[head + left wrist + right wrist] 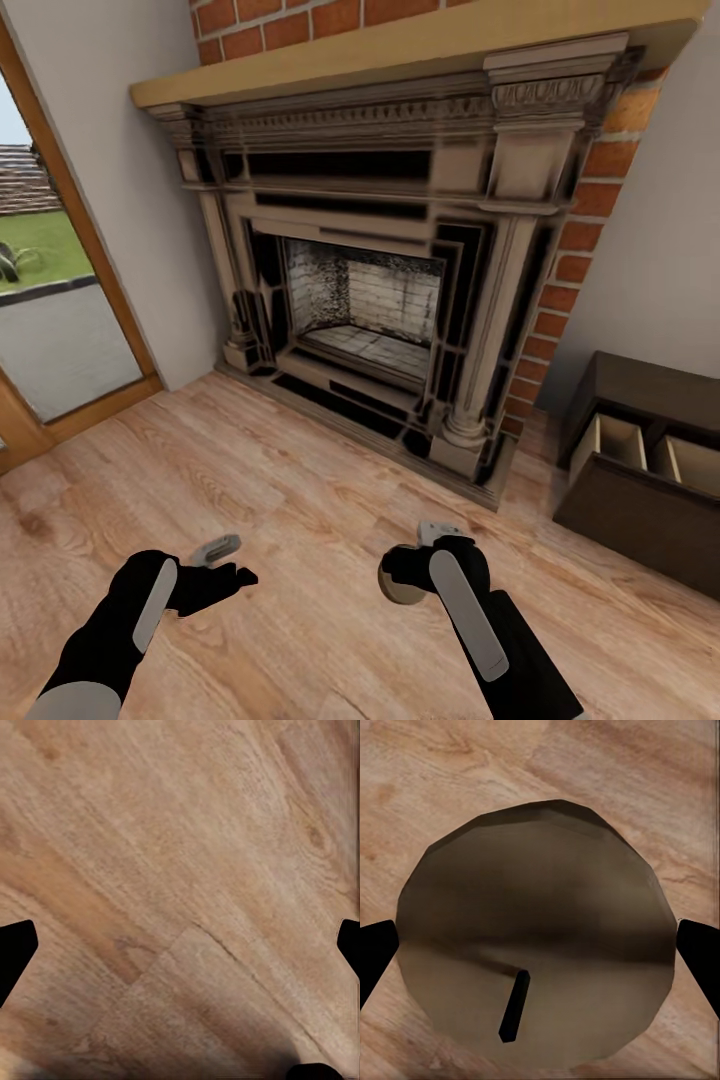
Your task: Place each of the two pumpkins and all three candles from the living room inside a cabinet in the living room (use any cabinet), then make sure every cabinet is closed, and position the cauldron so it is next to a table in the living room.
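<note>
A cream-beige candle (536, 907) with a short black wick sits between the two fingers of my right gripper (538, 954), which is shut on its sides. In the head view the candle (400, 588) shows as a pale round under my right gripper (408, 570), held above the wooden floor. My left gripper (222, 563) hangs open over bare floor with nothing between its fingers, and its wrist view shows the left gripper (180, 945) above floorboards. The dark brown cabinet (640, 500) stands at the right with drawers pulled out, their beige lining showing.
A brick fireplace (390, 290) with a carved surround and wooden mantel stands straight ahead. A glass door (50, 300) in a wooden frame is at the left. Wooden floor (300, 480) lies between me and the fireplace.
</note>
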Motion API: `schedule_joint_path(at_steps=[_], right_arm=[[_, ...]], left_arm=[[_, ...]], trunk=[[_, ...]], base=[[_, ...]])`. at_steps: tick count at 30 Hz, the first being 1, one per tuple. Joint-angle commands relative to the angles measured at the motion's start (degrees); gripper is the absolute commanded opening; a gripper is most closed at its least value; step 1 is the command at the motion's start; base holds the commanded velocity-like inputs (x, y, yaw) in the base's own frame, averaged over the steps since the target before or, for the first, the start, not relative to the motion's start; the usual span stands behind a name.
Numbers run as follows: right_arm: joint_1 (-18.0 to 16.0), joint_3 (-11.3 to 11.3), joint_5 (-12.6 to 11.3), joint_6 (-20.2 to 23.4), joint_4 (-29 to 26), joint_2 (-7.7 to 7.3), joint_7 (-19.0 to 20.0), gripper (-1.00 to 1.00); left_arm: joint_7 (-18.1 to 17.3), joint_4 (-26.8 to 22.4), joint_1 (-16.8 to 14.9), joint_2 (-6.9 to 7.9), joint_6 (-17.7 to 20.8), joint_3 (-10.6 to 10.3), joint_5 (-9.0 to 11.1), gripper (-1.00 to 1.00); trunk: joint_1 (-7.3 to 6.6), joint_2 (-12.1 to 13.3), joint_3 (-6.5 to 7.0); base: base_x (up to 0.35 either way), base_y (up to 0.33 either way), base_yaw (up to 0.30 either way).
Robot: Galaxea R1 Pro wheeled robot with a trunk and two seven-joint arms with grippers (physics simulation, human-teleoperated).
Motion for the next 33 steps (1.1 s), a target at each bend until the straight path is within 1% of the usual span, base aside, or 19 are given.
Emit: schedule_joint_path(at_steps=[1, 11, 16, 25, 30, 33], right_arm=[[0.00, 0.00, -0.01, -0.01, 0.03, 0.00, 0.00, -1.00], [0.00, 0.04, -0.01, -0.29, 0.00, 0.00, 0.00, -1.00], [0.00, 0.08, -0.09, -0.41, 0.00, 0.00, 0.00, -1.00], [0.00, 0.16, -0.10, -0.58, 0.00, 0.00, 0.05, -1.00], [0.00, 0.17, -0.10, -0.55, 0.00, 0.00, 0.08, -1.00], [0.00, 0.16, -0.10, -0.55, 0.00, 0.00, 0.09, -1.00]], left_arm=[[0.00, 0.00, 0.00, 0.00, 0.00, 0.00, 0.00, 1.00], [0.00, 0.00, 0.00, 0.00, 0.00, 0.00, 0.00, 1.00], [0.00, 0.00, 0.00, 0.00, 0.00, 0.00, 0.00, 1.00], [0.00, 0.00, 0.00, 0.00, 0.00, 0.00, 0.00, 1.00], [0.00, 0.00, 0.00, 0.00, -0.07, 0.00, 0.00, 1.00], [-0.06, 0.00, 0.00, 0.00, -0.09, 0.00, 0.00, 1.00]], trunk=[[-0.23, 0.41, 0.12], [-2.42, 4.43, 1.24], [-3.52, 6.43, 1.83], [-5.50, 10.04, 3.39], [-6.60, 12.05, 4.29], [-6.60, 12.05, 4.29]], base=[[0.000, 0.000, -0.227], [0.000, 0.000, -0.206], [0.000, 0.000, -0.039], [0.000, 0.000, -0.005], [0.000, 0.000, -0.178], [0.000, 0.000, -0.267]])
